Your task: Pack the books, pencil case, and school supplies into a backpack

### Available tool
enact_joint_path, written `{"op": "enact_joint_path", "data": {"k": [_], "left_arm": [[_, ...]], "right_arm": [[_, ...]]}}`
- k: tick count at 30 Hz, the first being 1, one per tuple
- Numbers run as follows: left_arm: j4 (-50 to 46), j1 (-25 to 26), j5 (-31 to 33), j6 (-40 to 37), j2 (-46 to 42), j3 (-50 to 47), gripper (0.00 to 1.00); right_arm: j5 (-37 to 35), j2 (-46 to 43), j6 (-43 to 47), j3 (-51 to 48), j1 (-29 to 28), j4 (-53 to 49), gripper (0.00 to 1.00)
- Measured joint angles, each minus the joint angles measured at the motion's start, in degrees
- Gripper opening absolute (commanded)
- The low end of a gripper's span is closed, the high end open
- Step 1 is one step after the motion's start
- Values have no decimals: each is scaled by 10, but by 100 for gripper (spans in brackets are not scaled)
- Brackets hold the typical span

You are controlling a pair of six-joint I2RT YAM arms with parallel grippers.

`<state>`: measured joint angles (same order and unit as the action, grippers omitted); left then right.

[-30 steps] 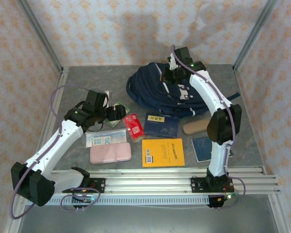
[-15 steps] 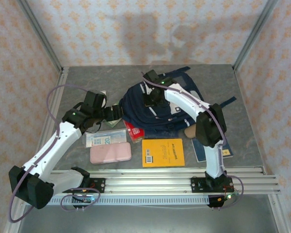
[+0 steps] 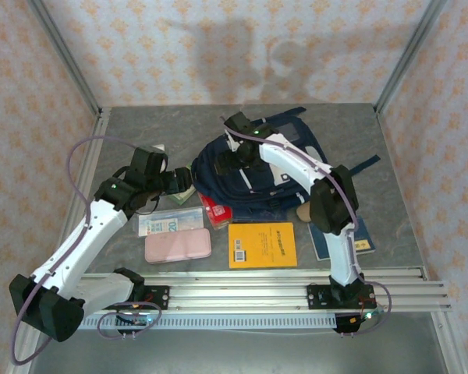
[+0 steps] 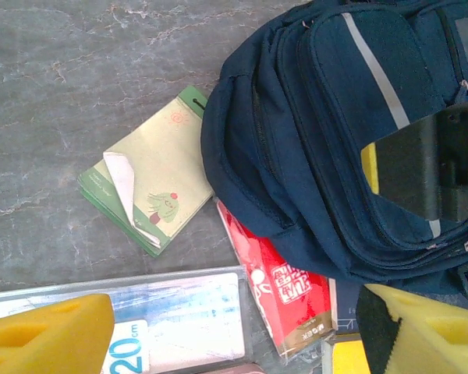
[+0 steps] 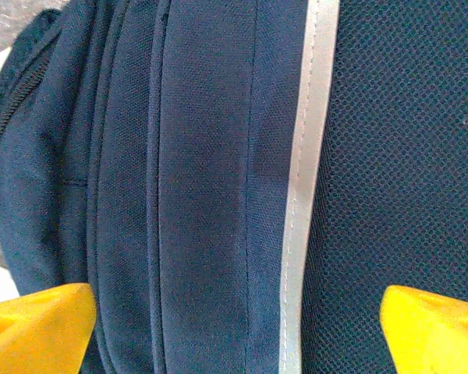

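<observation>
Navy backpack (image 3: 259, 173) is laid flat mid-table, with both grippers seen open.
The right gripper (image 5: 234, 335) is spread wide just over the backpack's striped fabric. The left gripper (image 4: 238, 331) is parted above the red packet (image 4: 285, 292), beside the green-edged notepad (image 4: 152, 183). The pink pencil case (image 3: 178, 245) is seen nearer the bases.

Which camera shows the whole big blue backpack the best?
The top external view: the backpack shows nearly whole there, straps included, though the right arm crosses it. The left wrist view gives one end, its pockets lying over the red packet. The right wrist view gives a close patch of fabric with a pale stripe.
</observation>
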<state>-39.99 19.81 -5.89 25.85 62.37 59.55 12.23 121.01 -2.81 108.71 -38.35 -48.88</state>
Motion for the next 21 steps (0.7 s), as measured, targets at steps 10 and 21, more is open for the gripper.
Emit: {"op": "enact_joint_path", "data": {"k": [10, 21], "left_arm": [[-2, -1, 4, 0, 0, 0, 82], [-3, -1, 2, 0, 0, 0, 83]], "right_arm": [[-59, 54, 11, 2, -17, -8, 46], [-39, 14, 0, -35, -10, 30, 0]]}}
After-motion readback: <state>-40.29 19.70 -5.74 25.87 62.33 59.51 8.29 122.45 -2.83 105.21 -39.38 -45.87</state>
